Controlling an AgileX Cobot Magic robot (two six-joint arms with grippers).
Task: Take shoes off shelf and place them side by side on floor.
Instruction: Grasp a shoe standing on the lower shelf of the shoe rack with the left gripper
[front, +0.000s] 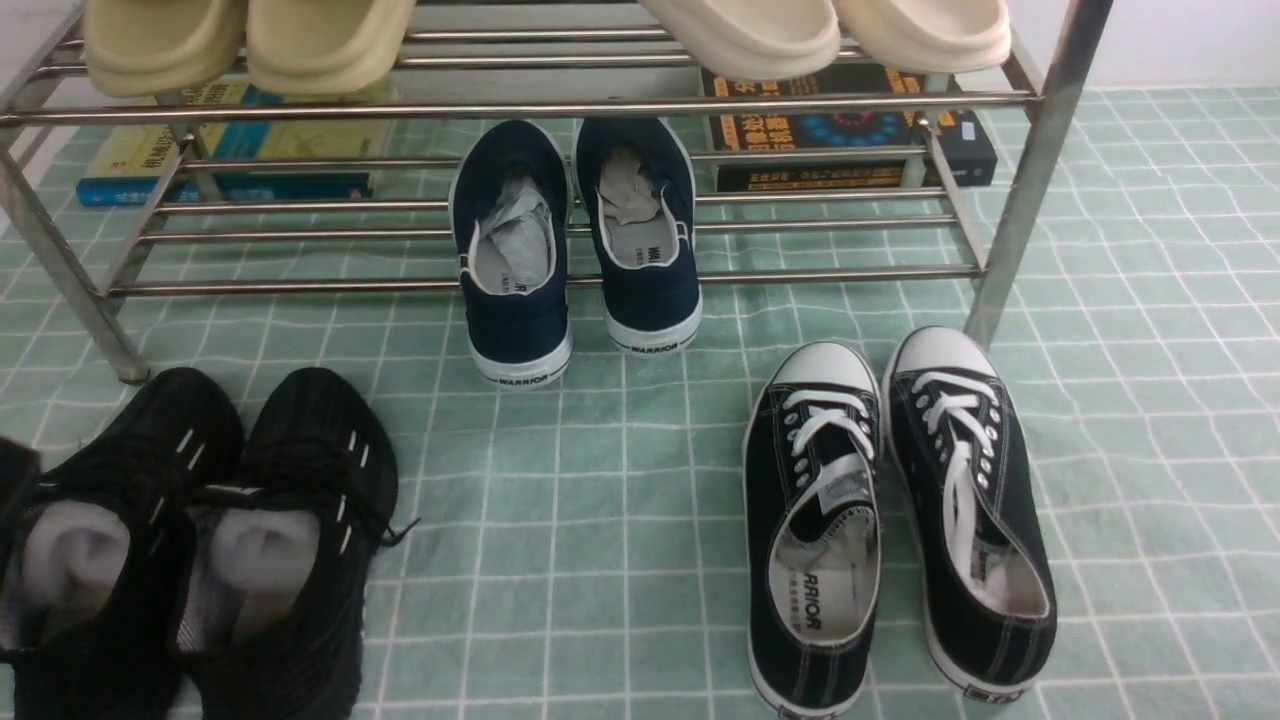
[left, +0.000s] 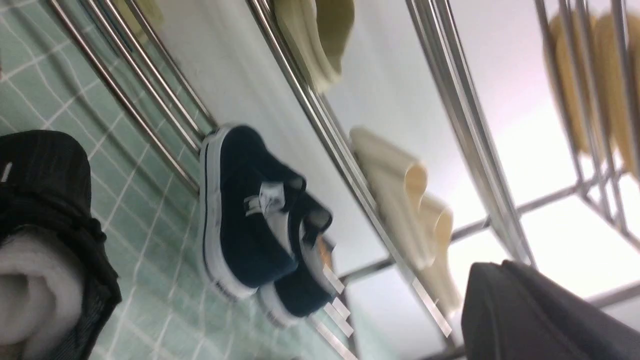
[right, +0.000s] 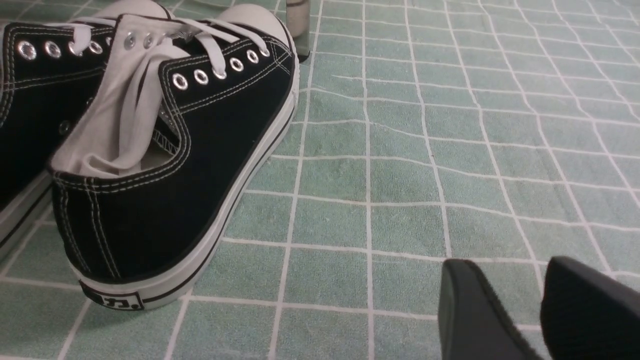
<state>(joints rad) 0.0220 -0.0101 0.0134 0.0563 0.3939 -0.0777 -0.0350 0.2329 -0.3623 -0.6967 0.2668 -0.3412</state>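
Navy slip-ons (front: 652, 290) are on the shelf's (front: 860, 275) lower tier, so looks like pre-grab stage: left gripper (left: 505, 280) pressed together, needs to spread and reach in; right gripper (right: 510, 280) spread.

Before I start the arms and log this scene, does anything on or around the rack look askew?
Yes, slightly: on the lower tier, the navy slip-ons sit unevenly, the left one's heel jutting out further than the right's. Nothing looks spilled.
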